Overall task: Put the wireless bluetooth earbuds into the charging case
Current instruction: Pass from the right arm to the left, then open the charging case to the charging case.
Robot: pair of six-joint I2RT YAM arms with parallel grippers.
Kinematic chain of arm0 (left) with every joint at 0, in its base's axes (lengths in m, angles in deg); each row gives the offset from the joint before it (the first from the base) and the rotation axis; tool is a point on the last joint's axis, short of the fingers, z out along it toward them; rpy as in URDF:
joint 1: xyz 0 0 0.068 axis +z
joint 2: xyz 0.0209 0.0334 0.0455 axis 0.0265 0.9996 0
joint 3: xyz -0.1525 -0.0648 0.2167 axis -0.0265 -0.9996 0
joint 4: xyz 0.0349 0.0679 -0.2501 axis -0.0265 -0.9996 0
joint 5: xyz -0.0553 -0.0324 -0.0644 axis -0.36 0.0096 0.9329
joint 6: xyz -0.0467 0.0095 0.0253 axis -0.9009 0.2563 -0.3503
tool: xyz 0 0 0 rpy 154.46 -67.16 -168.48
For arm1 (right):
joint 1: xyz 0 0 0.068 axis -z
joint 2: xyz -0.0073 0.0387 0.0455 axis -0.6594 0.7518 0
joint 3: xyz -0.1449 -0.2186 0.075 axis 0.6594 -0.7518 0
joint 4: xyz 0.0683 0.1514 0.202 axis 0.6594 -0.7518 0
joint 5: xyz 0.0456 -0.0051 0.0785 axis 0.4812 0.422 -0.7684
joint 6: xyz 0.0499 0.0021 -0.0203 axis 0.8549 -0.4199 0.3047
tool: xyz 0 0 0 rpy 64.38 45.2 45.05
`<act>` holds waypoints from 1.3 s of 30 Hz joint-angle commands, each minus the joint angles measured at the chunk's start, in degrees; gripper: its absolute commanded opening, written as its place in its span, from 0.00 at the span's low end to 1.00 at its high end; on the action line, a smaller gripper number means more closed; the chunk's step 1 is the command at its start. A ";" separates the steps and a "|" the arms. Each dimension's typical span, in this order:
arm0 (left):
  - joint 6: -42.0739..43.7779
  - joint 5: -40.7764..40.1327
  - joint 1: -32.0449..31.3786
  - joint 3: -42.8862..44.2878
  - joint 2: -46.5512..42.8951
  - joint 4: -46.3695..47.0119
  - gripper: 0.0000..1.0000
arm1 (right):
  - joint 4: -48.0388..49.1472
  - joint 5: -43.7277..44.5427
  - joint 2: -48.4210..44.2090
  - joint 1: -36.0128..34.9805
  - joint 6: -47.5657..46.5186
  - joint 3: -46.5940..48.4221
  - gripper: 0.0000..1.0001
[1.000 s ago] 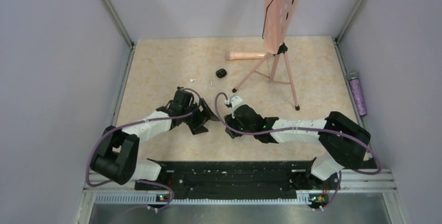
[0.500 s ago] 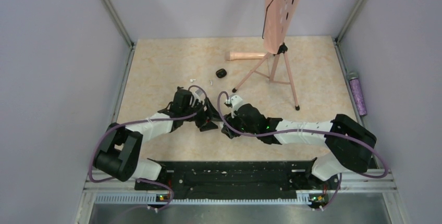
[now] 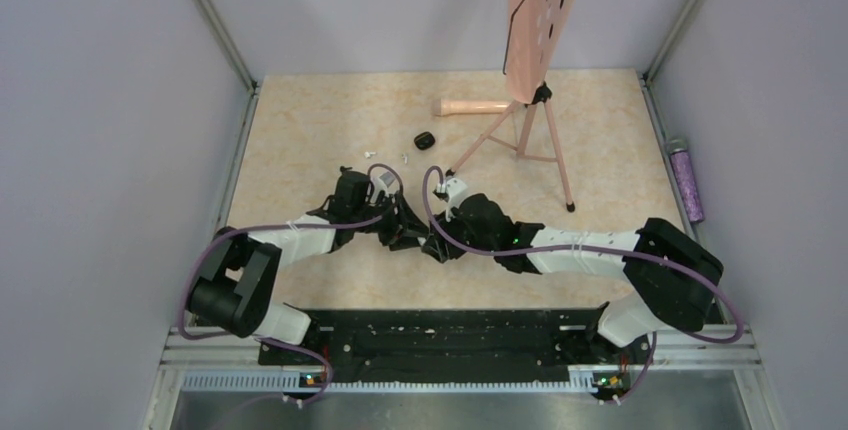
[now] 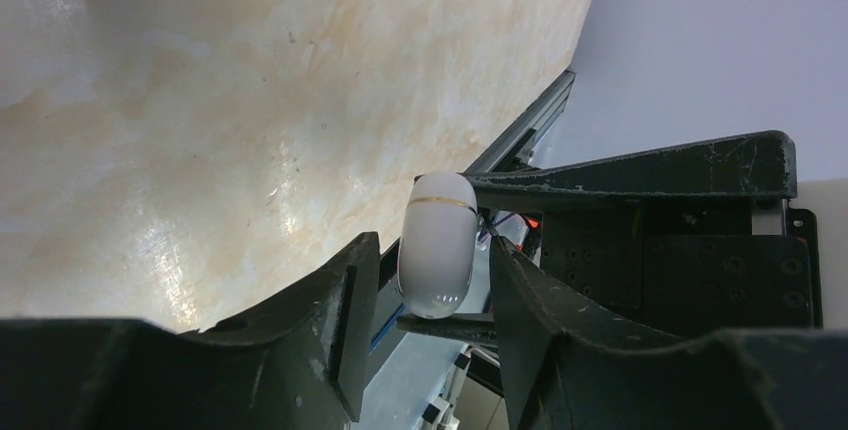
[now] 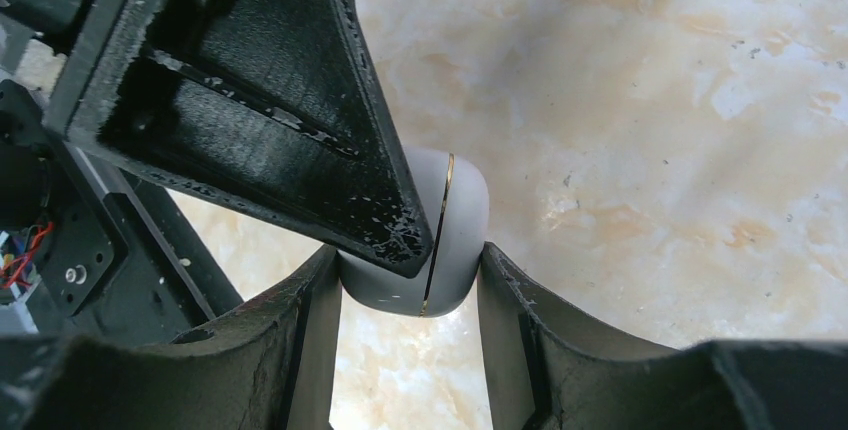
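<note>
The charging case (image 5: 460,220) is a white, rounded shell with a thin gold seam. My right gripper (image 5: 410,270) is shut on it across its sides, above the table. My left gripper (image 4: 432,260) straddles the case (image 4: 437,250) from the opposite side. Its fingers (image 4: 345,290) stand close beside the shell with narrow gaps showing. From above, both grippers meet at the table's middle (image 3: 415,225) and hide the case. A small black stubby piece (image 3: 424,139) lies farther back, well apart from both grippers.
A pink tripod stand (image 3: 520,130) carrying a perforated board rises at the back right, with a pink cylinder (image 3: 472,107) lying by its foot. Two tiny white bits (image 3: 405,159) lie near the black piece. A purple bottle (image 3: 687,180) lies beyond the right rail.
My left gripper has moved right to meet the right gripper, and its jaws have narrowed around the case. The right gripper keeps its hold and has barely shifted.
</note>
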 commanded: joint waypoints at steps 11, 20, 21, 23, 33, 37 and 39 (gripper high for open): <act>0.06 2.54 -0.20 1.20 -0.45 3.16 0.00 | -0.98 -6.71 -1.68 2.32 4.04 3.60 0.82; 9.66 11.90 -0.22 5.66 -3.21 -0.27 0.00 | 2.82 -15.70 -19.61 13.68 22.23 -8.43 0.87; 10.48 13.25 -0.22 6.14 -3.55 -0.32 0.00 | 3.98 -16.15 -20.68 14.39 24.51 -9.53 0.86; 12.56 15.05 -0.22 7.52 -4.22 -1.53 0.00 | 5.14 -15.91 -21.88 14.84 27.88 -10.59 0.84; 16.92 19.59 -0.22 12.43 -7.73 -4.94 0.00 | 17.08 -20.34 -17.53 15.03 35.78 -12.51 0.82; 17.90 19.47 -0.22 13.20 -7.99 -6.91 0.00 | 17.66 -20.72 -17.21 15.03 35.76 -12.85 0.81; 17.42 19.62 -0.31 12.95 -8.39 -6.41 0.00 | 16.97 -20.72 -17.25 15.03 35.37 -13.02 0.80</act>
